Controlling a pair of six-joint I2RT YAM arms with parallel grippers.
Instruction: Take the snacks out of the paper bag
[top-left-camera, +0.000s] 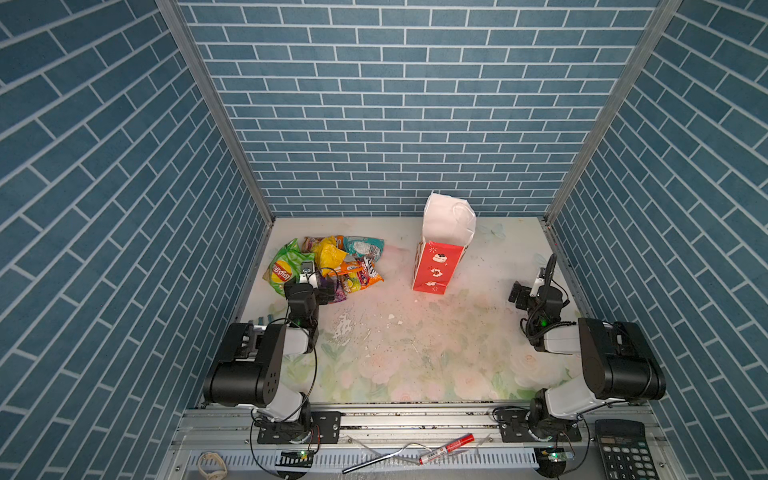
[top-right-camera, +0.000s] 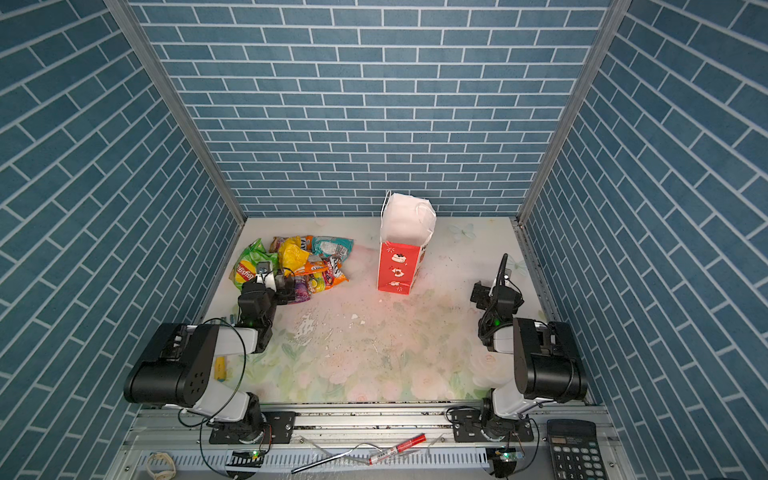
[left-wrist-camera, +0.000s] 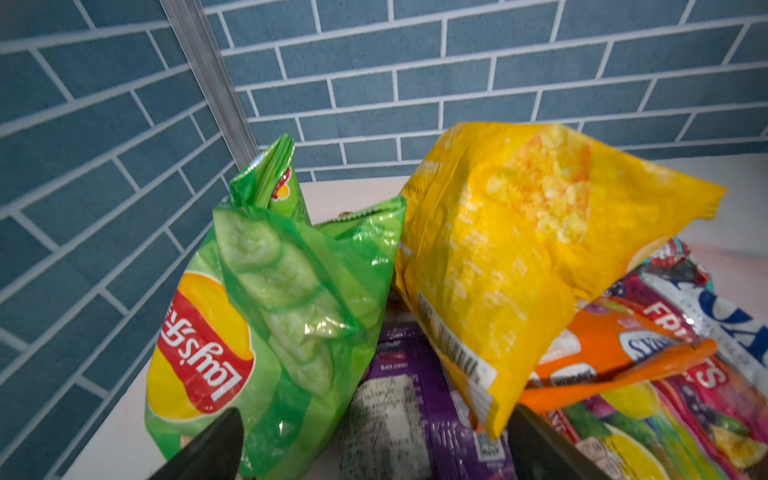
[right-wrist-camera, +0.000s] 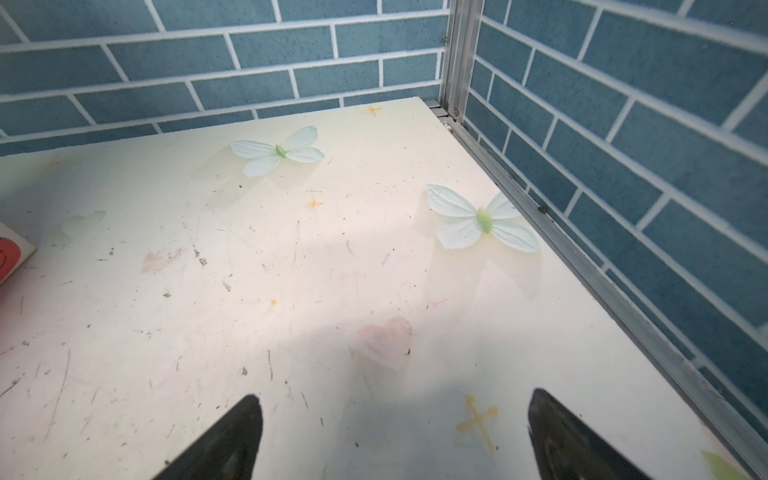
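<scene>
The snacks lie in a heap at the back left of the table: a green Lay's bag (top-left-camera: 281, 271) (left-wrist-camera: 266, 316), a yellow bag (top-left-camera: 328, 252) (left-wrist-camera: 515, 249), a teal packet (top-left-camera: 364, 246), orange candy bags (top-left-camera: 353, 268) (left-wrist-camera: 602, 357) and a purple packet (left-wrist-camera: 419, 399). My left gripper (top-left-camera: 319, 283) (left-wrist-camera: 376, 415) hangs open at the heap's near edge, over the purple packet, gripping nothing. The paper bag (top-left-camera: 437, 266) (top-right-camera: 397, 266) stands upright at mid-back, its mouth open and white inside. My right gripper (top-left-camera: 519, 293) (right-wrist-camera: 395, 399) is open over bare table at the right, well apart from the bag.
Blue brick-pattern walls close in the table on the left, back and right. Crumbs and white flecks (top-left-camera: 390, 318) dot the middle of the floral table. On the front rail lie a calculator (top-left-camera: 623, 449), a red marker (top-left-camera: 446, 449) and a metal rod (top-left-camera: 374, 459).
</scene>
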